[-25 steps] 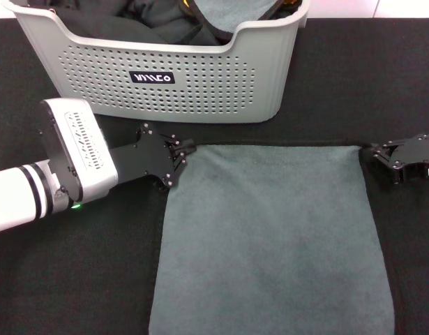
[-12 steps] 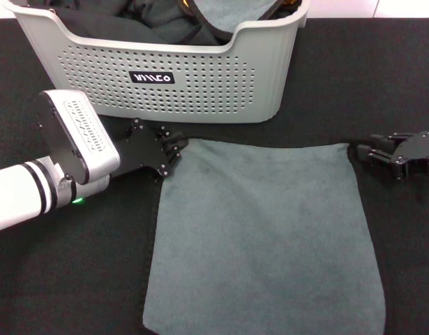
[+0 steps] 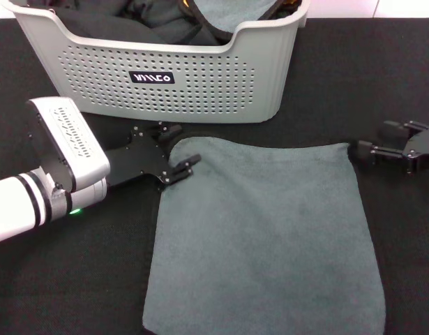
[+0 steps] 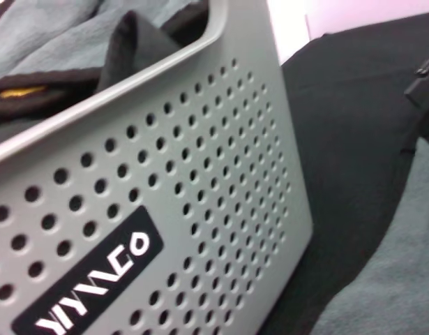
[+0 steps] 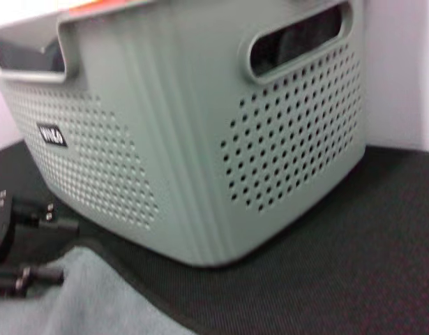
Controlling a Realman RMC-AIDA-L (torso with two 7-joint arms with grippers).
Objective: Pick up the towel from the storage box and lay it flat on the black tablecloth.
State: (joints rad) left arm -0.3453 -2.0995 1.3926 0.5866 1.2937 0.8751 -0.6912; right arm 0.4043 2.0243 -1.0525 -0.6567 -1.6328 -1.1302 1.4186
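The towel lies spread flat, grey-green side up, on the black tablecloth in front of the storage box. My left gripper is open at the towel's far left corner, one finger over the corner's edge, holding nothing. My right gripper is open and empty just beside the far right corner. In the right wrist view the towel's corner lies next to the left gripper, below the storage box. The left wrist view shows the storage box and a strip of towel.
The storage box holds dark clothes and another grey-green cloth with black edging. Black tablecloth stretches to both sides of the towel. A pale wall rises behind the table.
Both grippers have opened and let go of the towel's far corners. The towel has settled flat, slightly farther from me. The left arm has drawn back a little.
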